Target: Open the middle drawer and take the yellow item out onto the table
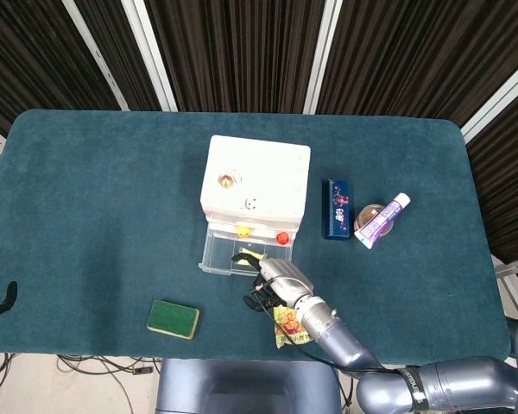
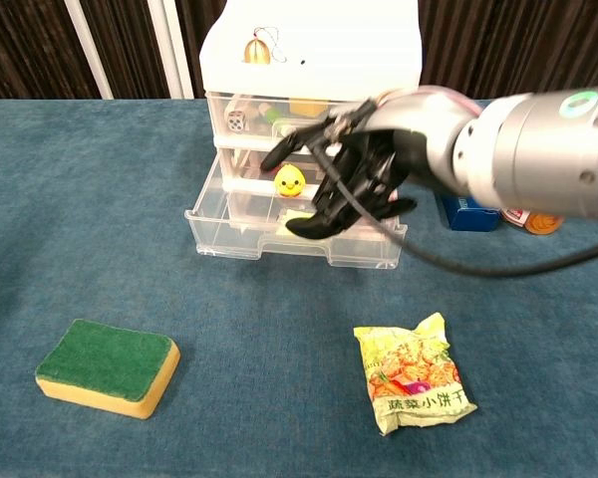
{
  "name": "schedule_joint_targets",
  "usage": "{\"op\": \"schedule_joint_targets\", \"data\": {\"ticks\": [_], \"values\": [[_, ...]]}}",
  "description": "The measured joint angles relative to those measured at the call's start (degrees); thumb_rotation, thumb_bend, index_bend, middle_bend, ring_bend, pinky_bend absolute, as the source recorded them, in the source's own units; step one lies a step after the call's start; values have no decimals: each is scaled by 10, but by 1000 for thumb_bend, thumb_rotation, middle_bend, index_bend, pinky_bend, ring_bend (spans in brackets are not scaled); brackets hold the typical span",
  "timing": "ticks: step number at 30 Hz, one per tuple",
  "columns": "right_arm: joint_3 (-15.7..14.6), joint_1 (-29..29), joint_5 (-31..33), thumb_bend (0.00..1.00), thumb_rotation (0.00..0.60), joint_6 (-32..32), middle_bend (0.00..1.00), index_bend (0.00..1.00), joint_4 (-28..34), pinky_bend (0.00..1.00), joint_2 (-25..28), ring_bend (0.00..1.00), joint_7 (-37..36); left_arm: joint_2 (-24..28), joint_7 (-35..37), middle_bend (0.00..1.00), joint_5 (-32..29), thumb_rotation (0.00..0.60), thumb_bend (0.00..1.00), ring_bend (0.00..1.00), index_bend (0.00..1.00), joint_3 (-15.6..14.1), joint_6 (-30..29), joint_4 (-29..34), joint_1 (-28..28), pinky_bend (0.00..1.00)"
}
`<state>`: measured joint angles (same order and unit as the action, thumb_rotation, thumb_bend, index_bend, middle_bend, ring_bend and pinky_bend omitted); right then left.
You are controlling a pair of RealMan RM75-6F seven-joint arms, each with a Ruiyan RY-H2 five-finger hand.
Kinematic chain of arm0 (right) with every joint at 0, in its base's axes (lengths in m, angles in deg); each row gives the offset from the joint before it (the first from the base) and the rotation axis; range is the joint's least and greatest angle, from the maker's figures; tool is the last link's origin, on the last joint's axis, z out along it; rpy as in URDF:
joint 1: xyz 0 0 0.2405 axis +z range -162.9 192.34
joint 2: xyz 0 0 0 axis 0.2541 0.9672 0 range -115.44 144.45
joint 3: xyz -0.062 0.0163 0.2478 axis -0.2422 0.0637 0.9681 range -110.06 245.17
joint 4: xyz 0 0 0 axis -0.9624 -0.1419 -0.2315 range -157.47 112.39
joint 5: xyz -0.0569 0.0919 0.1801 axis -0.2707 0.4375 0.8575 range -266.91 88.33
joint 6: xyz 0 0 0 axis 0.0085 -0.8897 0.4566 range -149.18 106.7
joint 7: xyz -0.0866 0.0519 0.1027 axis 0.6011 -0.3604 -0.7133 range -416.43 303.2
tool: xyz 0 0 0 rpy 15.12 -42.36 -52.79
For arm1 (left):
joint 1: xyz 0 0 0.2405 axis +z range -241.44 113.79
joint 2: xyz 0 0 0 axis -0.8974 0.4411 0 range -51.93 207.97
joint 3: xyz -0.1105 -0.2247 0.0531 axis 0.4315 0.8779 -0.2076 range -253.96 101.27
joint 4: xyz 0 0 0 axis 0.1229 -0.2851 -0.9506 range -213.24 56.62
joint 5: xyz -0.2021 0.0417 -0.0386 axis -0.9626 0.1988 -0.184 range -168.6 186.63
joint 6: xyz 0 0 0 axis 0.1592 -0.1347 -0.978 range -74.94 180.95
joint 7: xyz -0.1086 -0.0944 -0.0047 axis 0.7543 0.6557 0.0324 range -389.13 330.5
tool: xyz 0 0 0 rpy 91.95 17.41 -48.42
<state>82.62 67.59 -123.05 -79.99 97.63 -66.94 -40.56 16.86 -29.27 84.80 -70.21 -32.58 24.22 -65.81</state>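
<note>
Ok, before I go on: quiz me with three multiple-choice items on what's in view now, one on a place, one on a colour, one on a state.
1. The drawer by the right hand is:
A. shut
B. pulled out
C. taken right out

2. The sponge lies:
A. on the cabinet
B. in the drawer
C. on the table, left of the packet

3. The sponge's top is:
A. green
B. red
C. white

Answers: 1 B, its clear front juts out from the cabinet. 2 C, the chest view shows it on the cloth, left of the packet. 3 A, green over a yellow base.
</note>
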Motion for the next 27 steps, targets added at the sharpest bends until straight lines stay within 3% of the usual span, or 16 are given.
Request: {"op": "schedule_joint_targets", "data": {"ticks": [5,8,14,27], "values": [[7,17,16,146,600,-25,974,241,-2,1000,14,989,45,0,-1,0,3,600,403,0,20,-1,-1,2,0,0],[12,37,45,123,600,-38,998,262,-7,1000,22,1000,85,0,-1,0,2,600,403,0,20,-1,-1,2,0,0],[20,94,136,123,600,-65,1000,314,-17,1000,25,1000,176,0,-3,0,1,600,403,0,20,-2,2,2,-1,0],[60,192,288,237,600,-156,1000,323,-86,1000,-55,1000,279,1,0,0,-1,600,403,0,20,-2,6,3,-1,0]]}}
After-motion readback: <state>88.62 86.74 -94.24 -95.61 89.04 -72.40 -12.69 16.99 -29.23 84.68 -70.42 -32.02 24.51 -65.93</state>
